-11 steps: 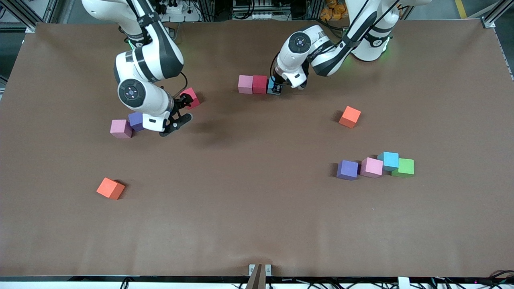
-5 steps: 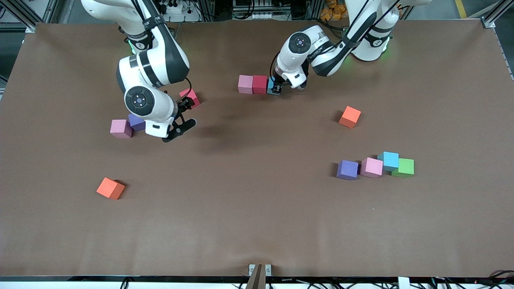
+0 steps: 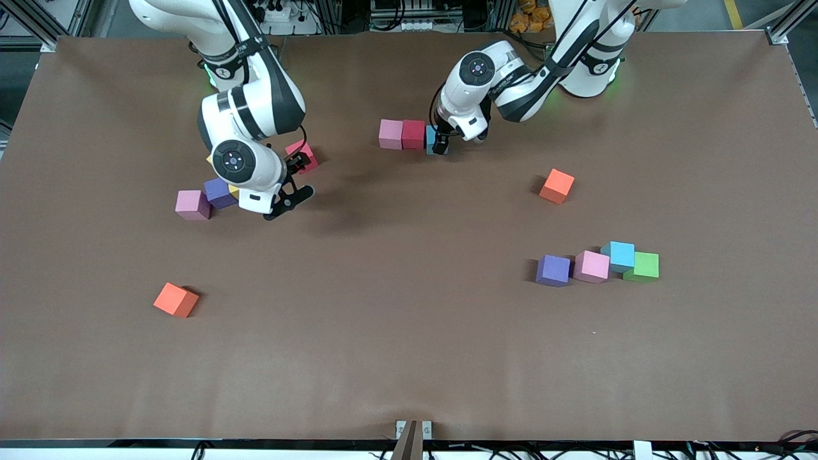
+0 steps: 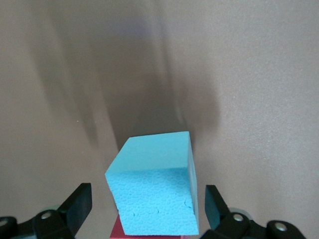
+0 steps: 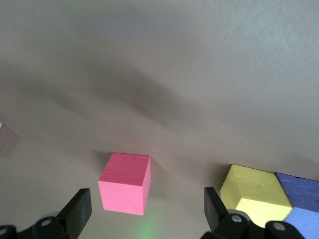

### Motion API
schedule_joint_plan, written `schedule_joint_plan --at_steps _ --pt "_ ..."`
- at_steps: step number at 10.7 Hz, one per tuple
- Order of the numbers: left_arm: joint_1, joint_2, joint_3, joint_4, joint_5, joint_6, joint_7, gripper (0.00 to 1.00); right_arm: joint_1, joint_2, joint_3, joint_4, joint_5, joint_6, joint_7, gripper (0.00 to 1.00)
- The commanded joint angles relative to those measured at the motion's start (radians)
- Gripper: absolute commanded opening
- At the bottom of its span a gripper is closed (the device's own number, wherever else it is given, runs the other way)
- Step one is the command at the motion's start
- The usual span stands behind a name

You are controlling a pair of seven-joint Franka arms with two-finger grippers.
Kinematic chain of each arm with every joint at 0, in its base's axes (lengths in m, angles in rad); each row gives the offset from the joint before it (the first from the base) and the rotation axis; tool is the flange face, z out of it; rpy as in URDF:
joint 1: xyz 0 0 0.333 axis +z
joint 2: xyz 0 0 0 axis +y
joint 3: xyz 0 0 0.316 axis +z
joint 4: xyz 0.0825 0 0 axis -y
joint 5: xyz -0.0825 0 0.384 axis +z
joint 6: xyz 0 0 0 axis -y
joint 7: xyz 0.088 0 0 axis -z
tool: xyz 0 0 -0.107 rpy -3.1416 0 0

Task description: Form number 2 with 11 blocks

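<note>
The brown table (image 3: 409, 358) has lots of bare room in its middle and down at 6 o'clock, and no cube sits close to an edge.

Near 12 o'clock, three small foam cubes sit in a row with their sides touching: a pink foam cube (image 3: 390, 134), a red foam cube (image 3: 413, 134) and a light blue foam cube (image 3: 431, 135). That row is all there is of the number 2.

The left gripper (image 3: 439, 144) is down around the light blue cube. Its fingers (image 4: 79, 204) are spread wide, with a small gap on each side, so it holds nothing.

At about 10 o'clock, the right gripper (image 3: 295, 179) hangs wide open and empty, just beside a second red foam cube (image 3: 302, 155). A yellow foam cube (image 5: 254, 195), a purple foam cube (image 3: 217, 193) and a pink foam cube (image 3: 192, 205) sit close together under that arm.

One orange foam cube (image 3: 176, 299) sits alone at 8 o'clock, and one more orange foam cube (image 3: 556, 186) sits alone at 2 o'clock.

At 4 o'clock, four cubes huddle together: purple (image 3: 553, 270), pink (image 3: 591, 266), light blue (image 3: 618, 255) and green (image 3: 643, 266).
</note>
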Motion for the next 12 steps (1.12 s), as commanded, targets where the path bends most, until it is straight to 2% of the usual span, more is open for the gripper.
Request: schedule_joint_plan --at_steps 1,2,4,8,10,12 --pt "-0.009 0.002 0.006 0.009 0.006 0.010 -0.030 1.00 0.063 -0.116 0.002 -0.114 -0.012 0.052 0.080 1.00" --pt "-0.009 -0.001 0.006 0.009 0.007 0.010 -0.032 1.00 0.095 -0.141 0.002 -0.140 -0.012 0.067 0.112 1.00" --pt "0.000 -0.013 0.006 0.008 0.013 0.006 -0.030 1.00 0.111 -0.205 0.004 -0.268 -0.014 0.200 0.114 1.00" --pt "0.022 -0.083 0.006 0.014 0.030 -0.010 -0.024 1.00 0.139 -0.244 0.007 -0.436 -0.012 0.398 0.121 1.00" --pt "0.020 -0.120 0.001 0.062 0.030 -0.061 -0.027 1.00 0.139 -0.236 0.010 -0.484 -0.012 0.487 0.132 1.00" --pt "0.022 -0.149 0.001 0.125 0.030 -0.133 -0.024 1.00 0.140 -0.231 0.010 -0.490 -0.012 0.498 0.160 1.00"
